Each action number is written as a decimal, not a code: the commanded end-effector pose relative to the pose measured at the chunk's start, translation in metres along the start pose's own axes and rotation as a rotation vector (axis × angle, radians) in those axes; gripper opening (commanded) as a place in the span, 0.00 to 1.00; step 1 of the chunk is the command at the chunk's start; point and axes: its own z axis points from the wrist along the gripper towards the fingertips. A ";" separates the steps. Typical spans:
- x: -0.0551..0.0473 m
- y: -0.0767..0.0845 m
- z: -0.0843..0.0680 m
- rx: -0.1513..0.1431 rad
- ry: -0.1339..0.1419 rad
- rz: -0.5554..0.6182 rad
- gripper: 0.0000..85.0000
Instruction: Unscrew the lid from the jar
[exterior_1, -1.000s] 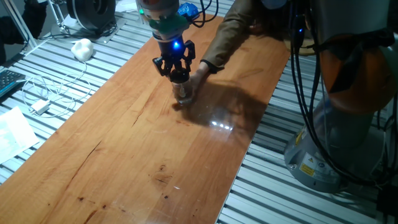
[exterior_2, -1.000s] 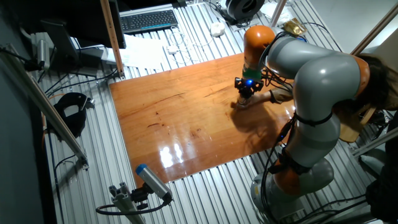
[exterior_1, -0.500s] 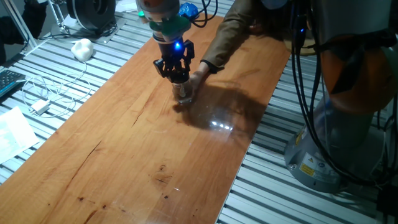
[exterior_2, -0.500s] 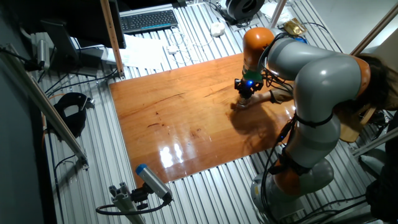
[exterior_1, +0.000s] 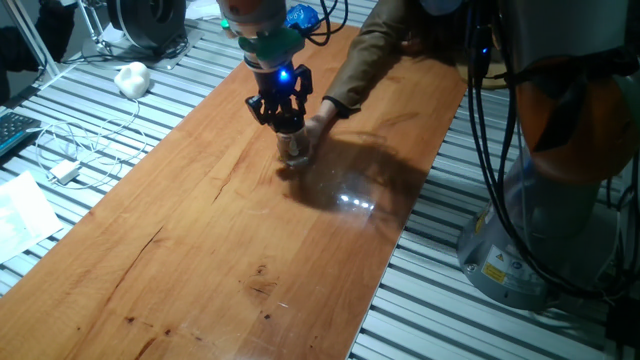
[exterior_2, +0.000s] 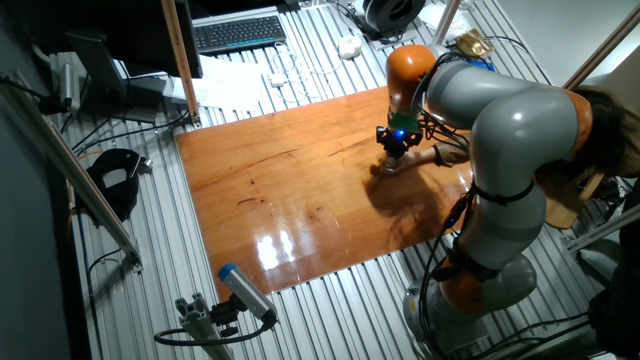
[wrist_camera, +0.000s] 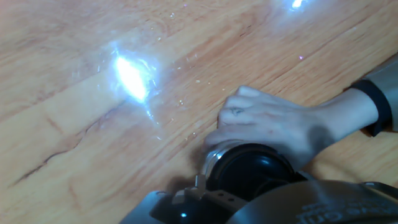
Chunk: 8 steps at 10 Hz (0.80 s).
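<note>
The small clear jar (exterior_1: 295, 150) stands on the wooden table (exterior_1: 200, 230), held at its side by a person's hand (exterior_1: 320, 125). The black lid (exterior_1: 289, 125) sits on top of the jar. My gripper (exterior_1: 287, 120) points straight down over it, with its fingers closed around the lid. In the hand view the lid (wrist_camera: 250, 172) is right under the gripper body, with the jar's glass rim (wrist_camera: 213, 159) at its left and the hand (wrist_camera: 267, 124) wrapped behind it. In the other fixed view the gripper (exterior_2: 392, 150) hides most of the jar (exterior_2: 388, 165).
The person's arm (exterior_1: 385, 45) reaches in from the far right of the table. A white cable and adapter (exterior_1: 65, 170) and a white object (exterior_1: 132, 78) lie on the ribbed bench to the left. The robot base (exterior_1: 560, 200) stands to the right.
My gripper has turned a little about its vertical axis on the lid. The jar and the hand have stayed in place.
</note>
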 end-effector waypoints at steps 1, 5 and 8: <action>-0.001 0.001 -0.001 -0.001 -0.002 0.013 0.80; -0.004 0.000 -0.005 -0.005 0.001 0.059 1.00; -0.017 -0.009 -0.020 -0.057 0.055 0.295 1.00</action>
